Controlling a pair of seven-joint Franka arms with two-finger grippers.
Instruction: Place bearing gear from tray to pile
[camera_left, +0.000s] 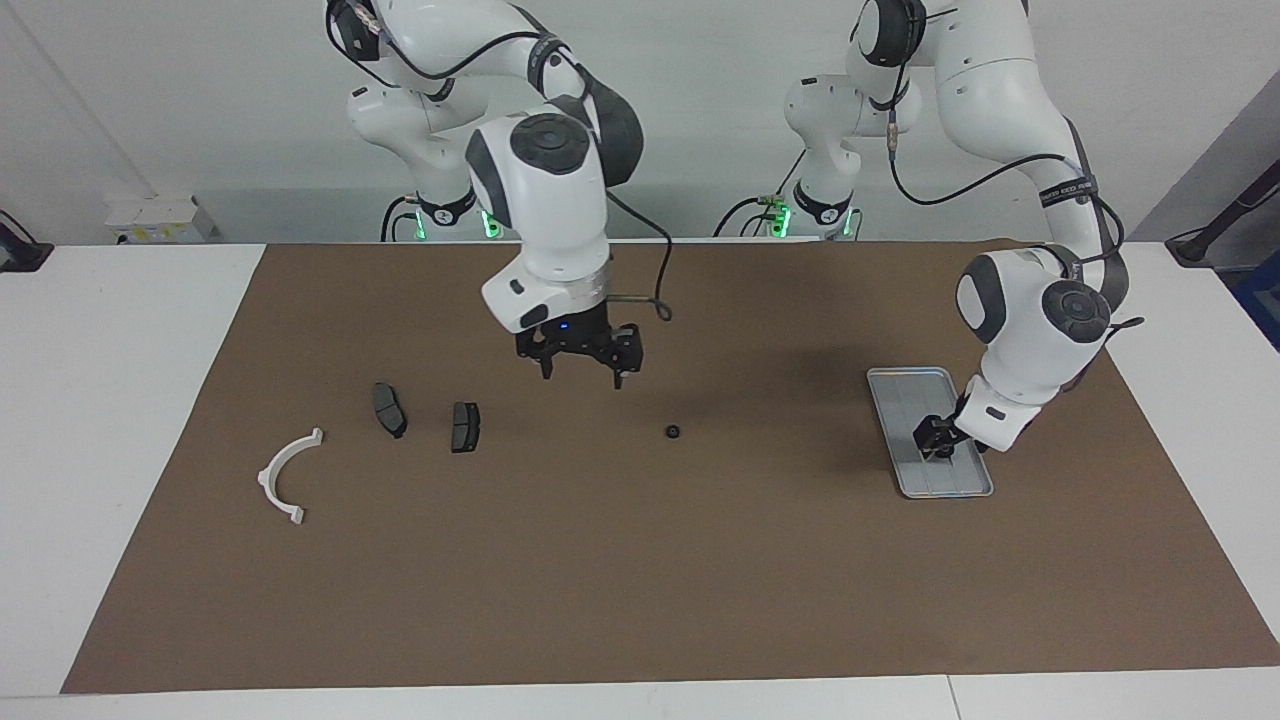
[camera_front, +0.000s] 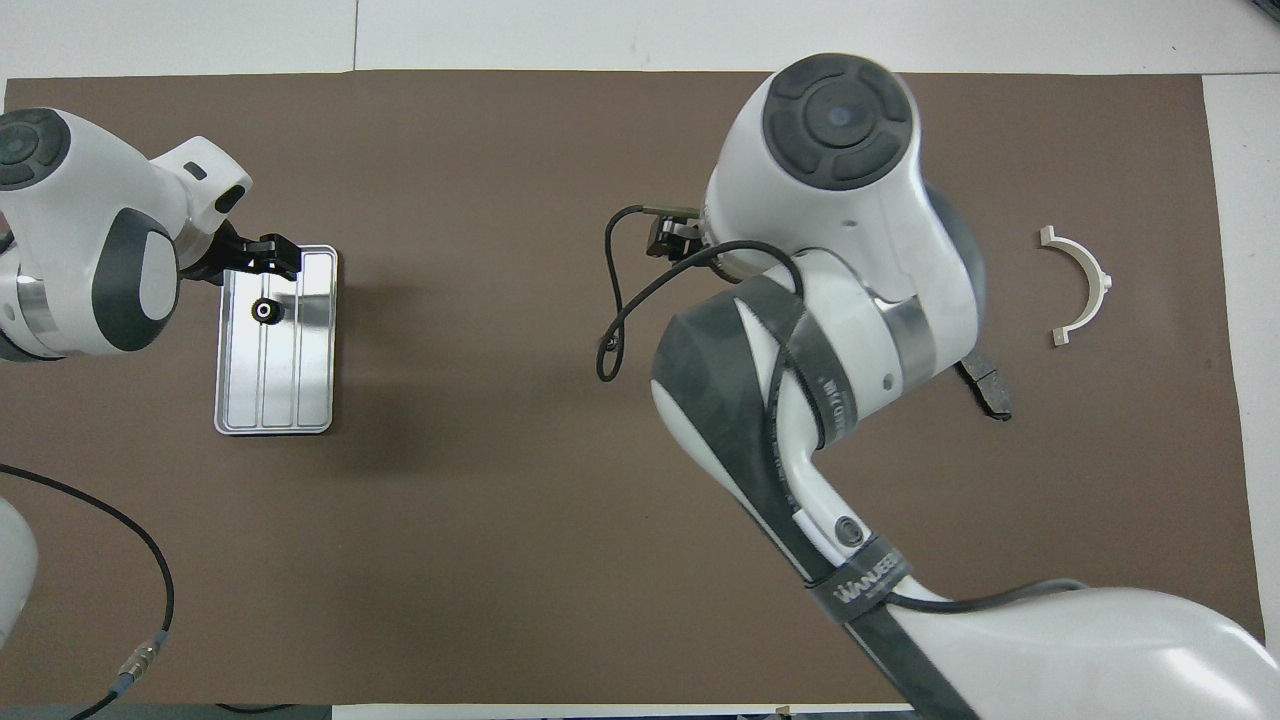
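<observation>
The silver tray (camera_left: 905, 392) (camera_front: 290, 390) lies toward the left arm's end of the table. On it sits a small black bearing gear (camera_front: 265, 310), which my left gripper (camera_left: 932, 443) (camera_front: 278, 256) covers in the facing view. That gripper hangs just over the gear with its fingers apart and nothing between them. A second bearing gear (camera_left: 674, 432) lies on the mat mid-table. The pile is a white bracket (camera_left: 285, 475) (camera_front: 1085, 285) and two dark pads (camera_left: 389, 409) (camera_left: 465, 427). My right gripper (camera_left: 582, 375) hangs open over bare mat between the pads and the loose gear.
A brown mat (camera_left: 640, 580) covers most of the white table. In the overhead view the right arm (camera_front: 830, 330) hides one pad and part of the other (camera_front: 988, 388). Its cable loops beside the loose gear.
</observation>
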